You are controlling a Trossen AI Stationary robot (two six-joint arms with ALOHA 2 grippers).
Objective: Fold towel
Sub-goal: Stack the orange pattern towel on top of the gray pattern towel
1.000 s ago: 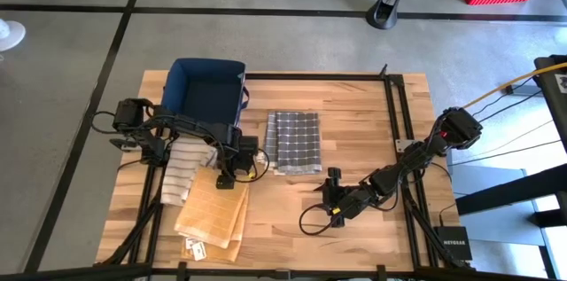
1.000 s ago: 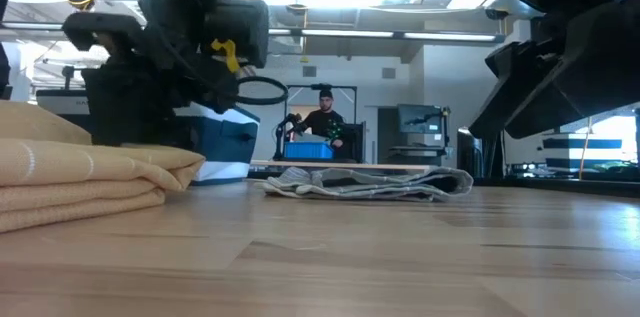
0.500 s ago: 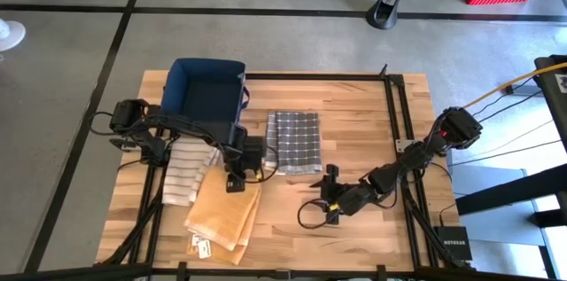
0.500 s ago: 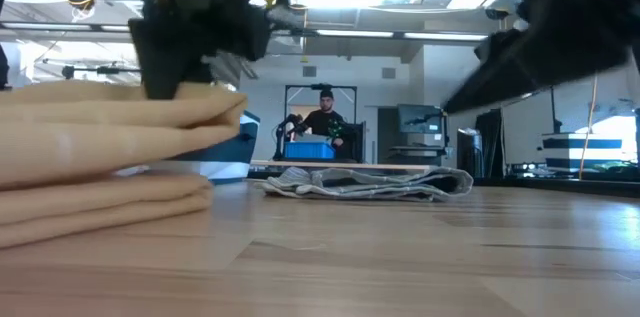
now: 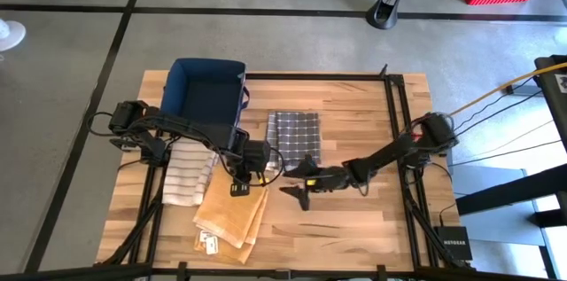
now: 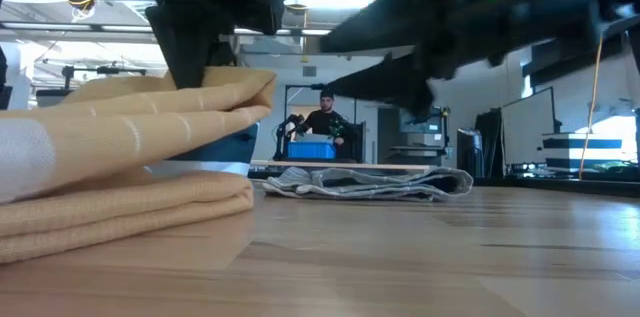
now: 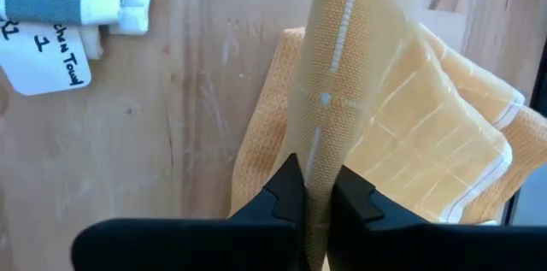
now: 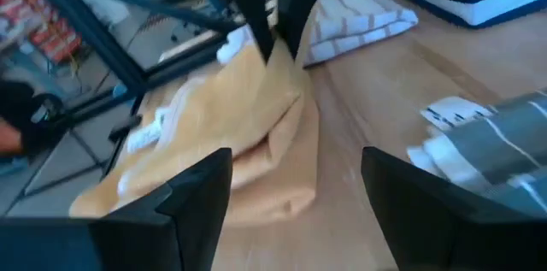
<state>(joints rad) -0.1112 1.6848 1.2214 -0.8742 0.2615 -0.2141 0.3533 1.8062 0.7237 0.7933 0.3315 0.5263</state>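
Fingers (image 7: 282,207) of my left gripper (image 5: 239,182) are clenched on an edge of the yellow towel (image 5: 232,213), lifting that edge off the bench (image 5: 363,113).

Largest first: the wooden bench carries everything, with a dark blue bin (image 5: 206,93) at its far left part. Just beside the bin lies a folded grey checked towel (image 5: 293,141), and near the left arm's base a white striped towel (image 5: 188,173) lies flat. The yellow towel sits at the near left, partly folded, its raised edge pinched between my left fingers while the rest rests on the wood. My right gripper (image 5: 301,190) hovers close to the right of it, fingers (image 8: 192,198) spread wide and grasping nothing. Small white paper tags (image 5: 208,241) lie by the yellow towel's near edge.
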